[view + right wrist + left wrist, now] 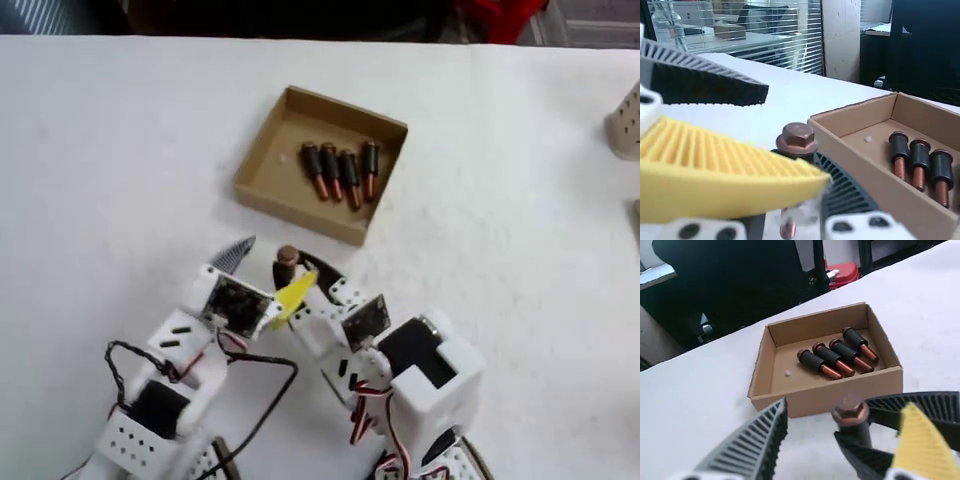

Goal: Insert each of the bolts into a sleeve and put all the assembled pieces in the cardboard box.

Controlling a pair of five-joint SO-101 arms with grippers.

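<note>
On the white table [100, 150], right jaws pinch an upright bolt [287, 257]; left jaws spread around it.

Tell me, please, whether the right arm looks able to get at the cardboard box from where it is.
Probably yes: the cardboard box lies just ahead of the right gripper, which holds a bolt; only bare table lies between, and the box is open-topped.
</note>
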